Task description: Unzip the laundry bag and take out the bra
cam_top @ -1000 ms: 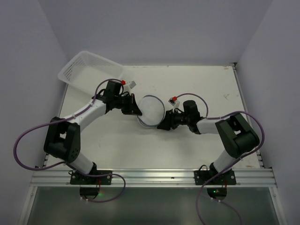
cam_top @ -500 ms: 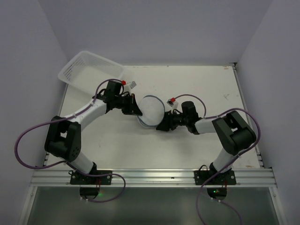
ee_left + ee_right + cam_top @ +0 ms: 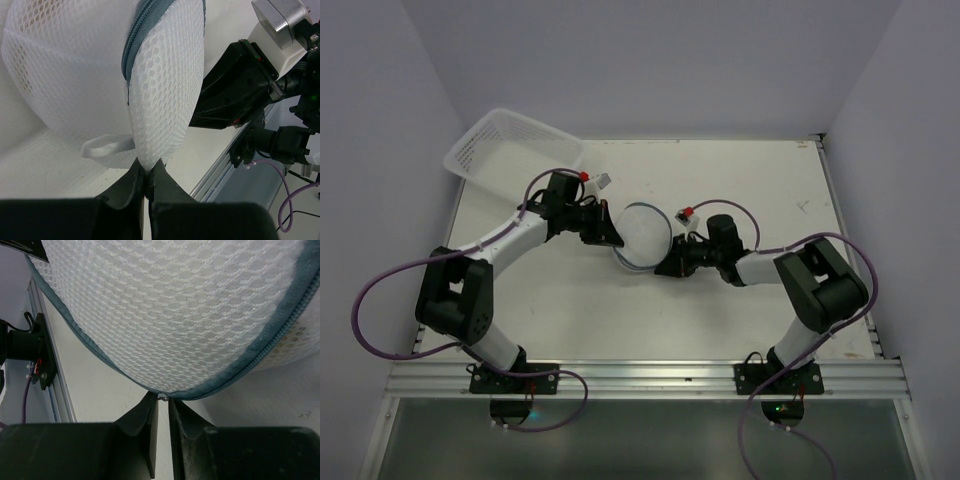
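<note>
The laundry bag (image 3: pixel 642 232) is a round white mesh pod with a grey-blue zipper rim (image 3: pixel 145 30), lifted between both arms at mid-table. My left gripper (image 3: pixel 614 240) is shut on a pinch of mesh (image 3: pixel 146 172) at the bag's left edge, beside a white fabric loop (image 3: pixel 107 146). My right gripper (image 3: pixel 666 268) is at the bag's near right edge. Its jaws have come together on the small metal zipper pull (image 3: pixel 163 398) on the rim (image 3: pixel 260 352), with a narrow slit left between the fingers. The zipper looks closed. The bra is hidden.
A white plastic lattice basket (image 3: pixel 510 150) sits tilted at the table's (image 3: pixel 770 180) back left corner. An aluminium rail (image 3: pixel 650 375) runs along the near edge, with both arm bases on it. Walls close in on the left, back and right.
My right gripper's jaws have narrowed onto the zipper pull, and the right arm has edged slightly toward the bag. The left arm and the bag have not moved.
</note>
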`<state>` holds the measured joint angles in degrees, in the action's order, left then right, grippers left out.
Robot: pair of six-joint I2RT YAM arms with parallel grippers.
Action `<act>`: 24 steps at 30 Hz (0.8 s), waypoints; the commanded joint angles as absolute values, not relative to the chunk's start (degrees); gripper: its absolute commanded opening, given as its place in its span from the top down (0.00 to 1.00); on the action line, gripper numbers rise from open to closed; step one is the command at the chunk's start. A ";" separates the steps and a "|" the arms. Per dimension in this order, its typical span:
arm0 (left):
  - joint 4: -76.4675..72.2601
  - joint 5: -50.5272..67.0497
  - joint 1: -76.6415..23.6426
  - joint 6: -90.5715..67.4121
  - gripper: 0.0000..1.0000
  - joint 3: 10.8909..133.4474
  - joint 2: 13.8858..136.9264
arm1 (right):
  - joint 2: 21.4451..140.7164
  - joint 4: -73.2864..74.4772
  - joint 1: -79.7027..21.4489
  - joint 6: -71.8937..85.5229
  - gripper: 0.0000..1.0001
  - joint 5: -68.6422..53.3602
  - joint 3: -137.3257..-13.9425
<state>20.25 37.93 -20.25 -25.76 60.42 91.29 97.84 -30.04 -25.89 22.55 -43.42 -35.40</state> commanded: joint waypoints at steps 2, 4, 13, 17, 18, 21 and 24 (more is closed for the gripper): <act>21.45 38.50 -19.51 -25.05 1.00 62.05 91.76 | 93.00 -29.19 -25.84 20.04 0.88 -40.97 -35.07; 21.97 38.32 -19.16 -24.61 1.00 62.31 91.84 | 90.98 -28.57 -25.66 20.30 0.94 -39.91 -33.85; 24.96 36.13 -17.93 -21.37 1.00 64.86 92.55 | 84.11 -17.33 -25.49 18.02 1.00 -33.58 -33.48; 25.58 36.30 -17.93 -20.30 1.00 66.18 93.34 | 82.09 -14.77 -25.58 17.84 1.00 -31.73 -33.57; 25.49 36.39 -17.93 -20.30 1.00 67.14 93.95 | 81.74 -14.42 -25.66 18.80 1.00 -31.29 -33.66; 25.05 36.65 -17.93 -21.18 0.89 69.25 95.53 | 81.39 -13.19 -26.45 21.69 1.00 -29.80 -34.71; 23.39 36.22 -17.93 -24.95 0.62 71.72 96.24 | 81.39 -13.36 -28.82 26.60 1.00 -27.78 -36.47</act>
